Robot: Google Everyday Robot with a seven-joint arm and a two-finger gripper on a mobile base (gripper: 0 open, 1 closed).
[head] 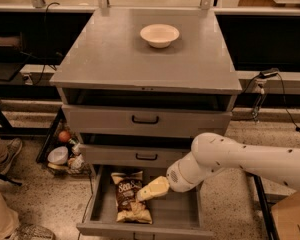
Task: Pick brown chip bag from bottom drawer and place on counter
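Observation:
The brown chip bag [129, 196] lies flat on the floor of the open bottom drawer [180, 216], in its left half, with white script lettering facing up. My gripper [146, 192] comes in from the right on the white arm [240, 159] and hangs over the drawer, its pale tip at the bag's right edge. The counter [115, 54] is the broad grey cabinet top above. It carries a shallow cream bowl [160, 35] near its back.
Two shallower grey drawers with black loop handles [145, 119] sit between counter and bottom drawer. A person's legs and shoes [5, 156] stand at the left. A crate of small items [62, 151] sits left of the cabinet. A cardboard box [290, 216] is at lower right.

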